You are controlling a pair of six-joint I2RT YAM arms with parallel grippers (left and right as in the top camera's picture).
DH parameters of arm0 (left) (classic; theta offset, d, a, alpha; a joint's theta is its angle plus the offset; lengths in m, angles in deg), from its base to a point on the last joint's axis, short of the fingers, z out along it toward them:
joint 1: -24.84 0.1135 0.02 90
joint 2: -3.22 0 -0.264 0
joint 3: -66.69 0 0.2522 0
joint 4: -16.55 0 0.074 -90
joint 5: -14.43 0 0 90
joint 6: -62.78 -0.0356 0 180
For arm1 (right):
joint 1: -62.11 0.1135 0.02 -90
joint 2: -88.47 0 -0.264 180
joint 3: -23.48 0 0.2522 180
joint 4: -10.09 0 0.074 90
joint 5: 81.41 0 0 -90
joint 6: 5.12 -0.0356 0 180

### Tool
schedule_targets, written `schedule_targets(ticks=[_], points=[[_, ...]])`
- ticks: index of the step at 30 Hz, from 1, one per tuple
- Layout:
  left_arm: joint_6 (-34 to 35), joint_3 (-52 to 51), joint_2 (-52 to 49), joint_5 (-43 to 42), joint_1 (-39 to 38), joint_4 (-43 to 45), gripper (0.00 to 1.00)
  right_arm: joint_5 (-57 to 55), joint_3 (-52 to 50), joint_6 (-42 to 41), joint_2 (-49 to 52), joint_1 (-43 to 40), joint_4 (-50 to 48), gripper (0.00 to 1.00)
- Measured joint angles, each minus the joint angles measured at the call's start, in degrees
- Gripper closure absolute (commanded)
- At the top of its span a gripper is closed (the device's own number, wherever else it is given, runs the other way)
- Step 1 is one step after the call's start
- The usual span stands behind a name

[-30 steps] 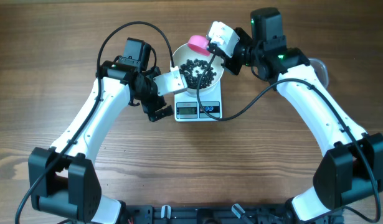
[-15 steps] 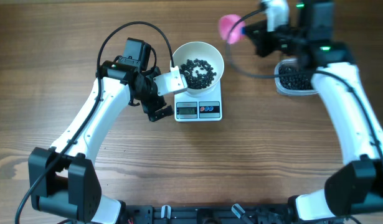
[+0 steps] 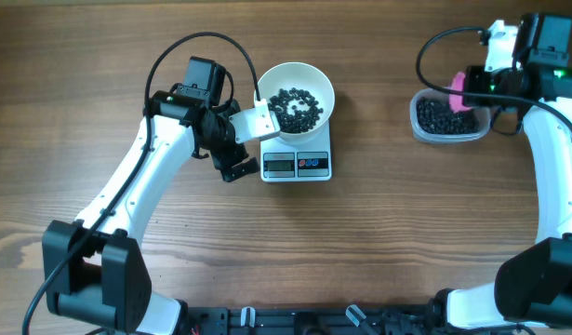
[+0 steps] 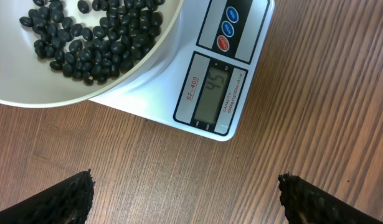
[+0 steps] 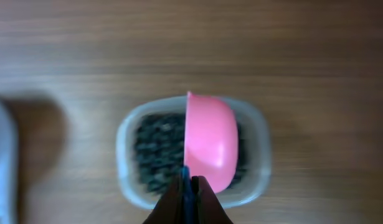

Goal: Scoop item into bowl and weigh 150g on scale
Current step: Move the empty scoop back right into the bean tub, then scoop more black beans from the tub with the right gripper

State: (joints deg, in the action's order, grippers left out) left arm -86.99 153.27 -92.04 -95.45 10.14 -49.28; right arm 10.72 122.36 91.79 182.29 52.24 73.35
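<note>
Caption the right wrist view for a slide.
A pink scoop hovers over the clear tub of black beans.

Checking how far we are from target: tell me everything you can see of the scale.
The scale is a small white rectangular plastic-looking unit lying flat on the wooden table. Its front panel has a grey LCD that appears to read 45, an SF-400 label beside it, and three round buttons, two blue and one red. The white bowl of black beans sits on its platform, covering the rear part. The open left fingers hover nearby without touching it.
</note>
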Motion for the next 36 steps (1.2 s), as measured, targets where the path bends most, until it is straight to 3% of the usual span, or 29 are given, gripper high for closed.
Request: schedule_targets(ticks=[7,14,20,27,36], points=[[0.00,0.02,0.00,0.00,0.00,0.00,0.00,-8.26,0.00,1.31,5.46,0.00,-0.24,0.96],[0.00,0.00,0.00,0.00,0.00,0.00,0.00,-7.43,0.35,1.36,11.21,0.57,-0.11,0.96],[0.00,0.00,0.00,0.00,0.00,0.00,0.00,4.07,0.63,1.84,13.57,0.17,0.94,0.96],[0.00,0.00,0.00,0.00,0.00,0.00,0.00,9.86,0.63,2.19,13.97,-1.75,1.55,0.96],[0.00,0.00,0.00,0.00,0.00,0.00,0.00,26.77,0.20,2.12,15.26,-13.07,2.23,0.96]])
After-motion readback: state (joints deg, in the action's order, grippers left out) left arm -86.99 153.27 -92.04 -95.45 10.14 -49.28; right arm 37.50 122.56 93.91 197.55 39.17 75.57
